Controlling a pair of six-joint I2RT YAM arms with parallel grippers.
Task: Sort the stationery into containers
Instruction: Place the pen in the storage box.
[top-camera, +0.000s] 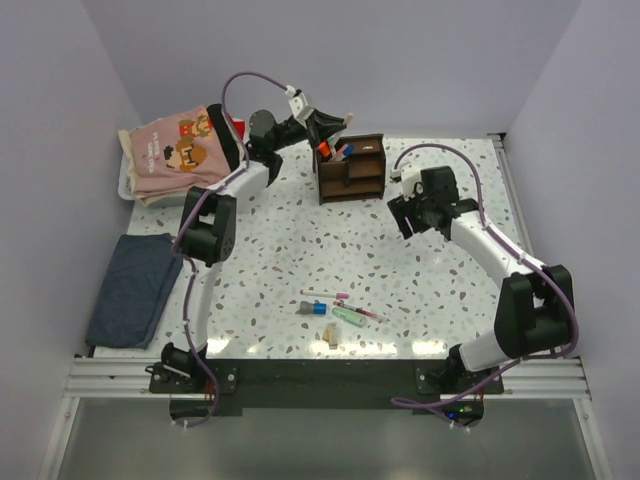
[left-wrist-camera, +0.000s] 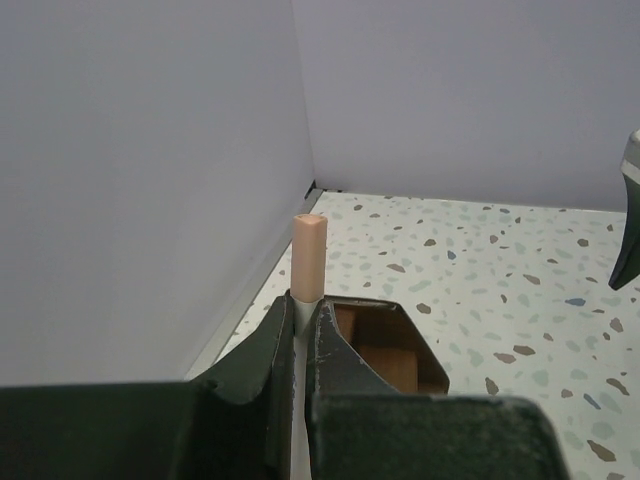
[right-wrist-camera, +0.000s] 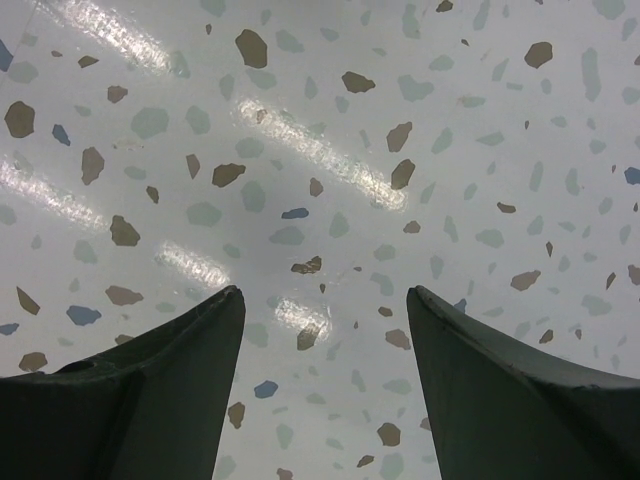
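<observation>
The left fingers are pinched narrow on a peach-ended pen, which stands upright between them with its end pointing to 12 o'clock in the wrist view. Just beside them, toward 2 o'clock, a compartment of the dark brown organizer opens. The right fingers are spread wide and hold nothing, above the speckled counter at 4 o'clock from the organizer. The loose pens lie close together at its 6 o'clock
</observation>
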